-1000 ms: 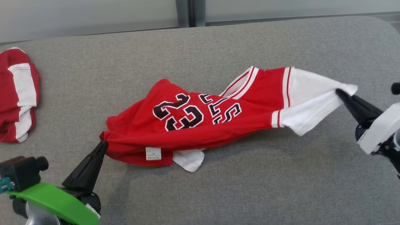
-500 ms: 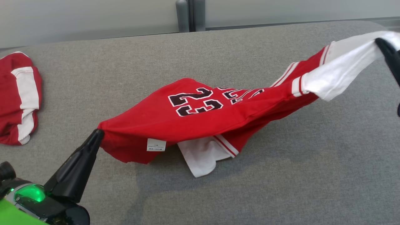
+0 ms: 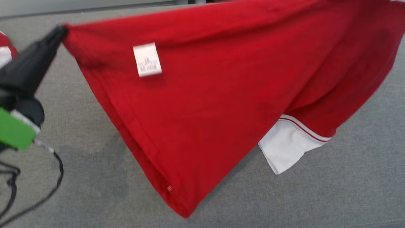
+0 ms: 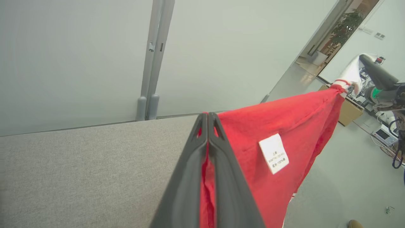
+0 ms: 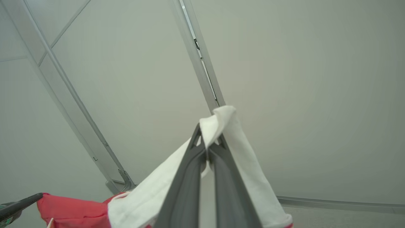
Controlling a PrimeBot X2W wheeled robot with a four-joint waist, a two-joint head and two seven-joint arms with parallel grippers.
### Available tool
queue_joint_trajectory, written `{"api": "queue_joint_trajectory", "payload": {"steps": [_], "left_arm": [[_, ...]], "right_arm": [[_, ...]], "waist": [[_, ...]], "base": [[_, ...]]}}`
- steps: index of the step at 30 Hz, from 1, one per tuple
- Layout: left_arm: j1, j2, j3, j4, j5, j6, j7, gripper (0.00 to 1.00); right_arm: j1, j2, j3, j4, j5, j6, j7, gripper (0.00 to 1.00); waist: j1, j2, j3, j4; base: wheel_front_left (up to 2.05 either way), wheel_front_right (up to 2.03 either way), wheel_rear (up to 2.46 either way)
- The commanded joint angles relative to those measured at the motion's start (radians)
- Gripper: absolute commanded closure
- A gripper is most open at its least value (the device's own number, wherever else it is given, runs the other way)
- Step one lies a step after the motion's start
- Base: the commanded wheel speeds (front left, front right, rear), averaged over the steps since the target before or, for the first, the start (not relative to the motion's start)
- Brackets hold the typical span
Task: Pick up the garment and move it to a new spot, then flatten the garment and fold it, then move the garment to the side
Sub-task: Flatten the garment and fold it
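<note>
The garment (image 3: 202,104), a red jersey with white sleeves, is held up and stretched between the two claws above the grey tabletop (image 3: 316,196). In the head view its red body is spread wide across the upper part of the picture and tapers down to a point near the bottom edge; whether that lowest point touches the tabletop cannot be told. A white label (image 3: 147,59) is sewn near the garment's upper edge, and one white sleeve (image 3: 286,147), striped red at its seam, hangs out below the red cloth at the right. The left claw (image 3: 60,31) is seen at the upper left, pressed fully together on a red corner of the garment. In the left wrist view its two dark fingers (image 4: 190,177) are closed with red cloth pinched between them. The right claw (image 5: 207,144) is likewise fully closed, and white sleeve cloth is gripped between its fingers and folded over their tips. In the left wrist view it is seen at the far end of the stretched cloth. A second red-and-white garment (image 3: 3,47) is glimpsed at the left edge of the tabletop, well apart from the held one. A dark cable (image 3: 58,172) is seen looping below the left arm.
</note>
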State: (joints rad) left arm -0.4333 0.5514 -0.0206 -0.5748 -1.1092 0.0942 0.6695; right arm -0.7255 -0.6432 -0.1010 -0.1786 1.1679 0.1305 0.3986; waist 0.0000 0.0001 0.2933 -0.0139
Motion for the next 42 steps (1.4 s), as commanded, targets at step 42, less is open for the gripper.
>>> {"api": "queue_joint_trajectory", "payload": {"steps": [42], "left_arm": [[0.253,-0.124,-0.182,0.52,0.135,-0.079,-0.384,1.0]], "right_arm": [[0.512,0.099,0.355,0.165,0.017,0.0,-0.419,1.0]], "waist": [[0.0,-0.0001,0.081,-0.04]], "base": [[0.0,0.0,0.0]]}}
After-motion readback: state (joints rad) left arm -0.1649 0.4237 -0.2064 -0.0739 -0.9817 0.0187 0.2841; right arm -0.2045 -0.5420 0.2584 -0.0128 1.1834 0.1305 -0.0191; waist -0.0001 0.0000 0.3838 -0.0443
